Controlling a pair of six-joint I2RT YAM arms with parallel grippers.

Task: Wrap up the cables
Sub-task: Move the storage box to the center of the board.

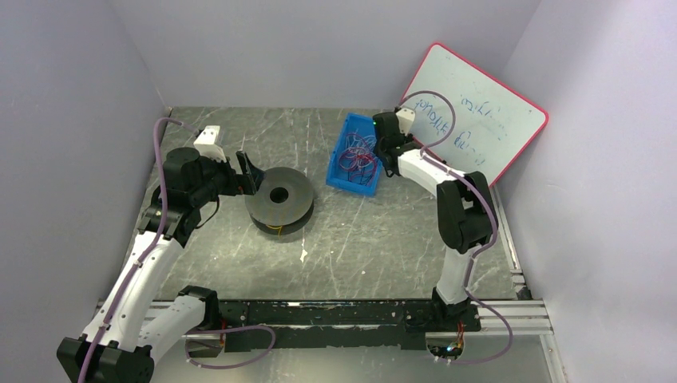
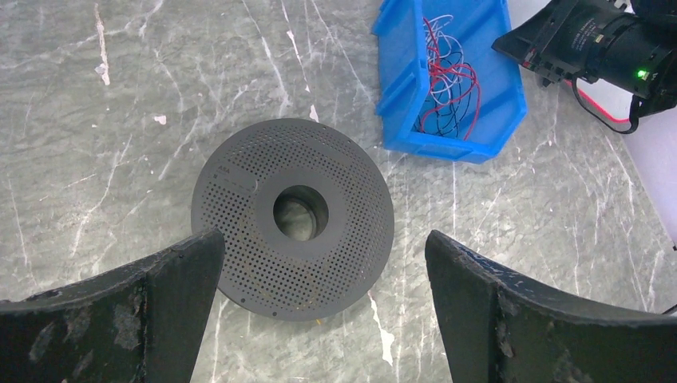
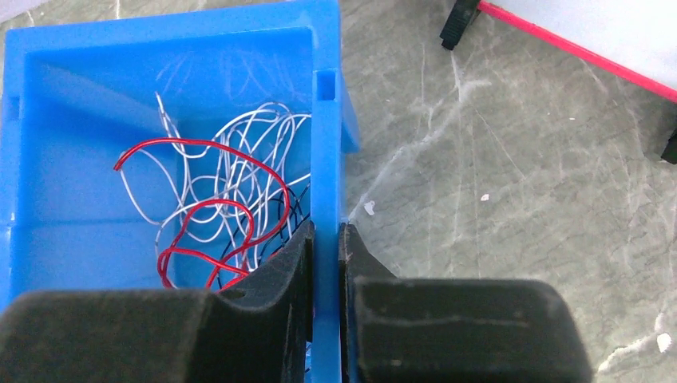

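Observation:
The cables [image 3: 223, 191], a tangle of thin red, white and dark wires, lie inside a blue bin [image 3: 326, 144]. My right gripper [image 3: 326, 231] is shut on the bin's right-hand wall, one finger inside and one outside. From above, the bin [image 1: 339, 167] sits at the back centre with the cables [image 1: 357, 155] in it and the right gripper [image 1: 382, 152] at its right side. A dark perforated spool [image 2: 292, 215] lies flat on the table. My left gripper [image 2: 323, 237] stands wide open just short of it, holding nothing. The spool [image 1: 279, 199] sits left of the bin.
A white board with a pink rim [image 1: 479, 112] leans against the back right wall behind the right arm. Purple hoses run along both arms. Grey walls close in the marbled table [image 1: 375, 239] on three sides.

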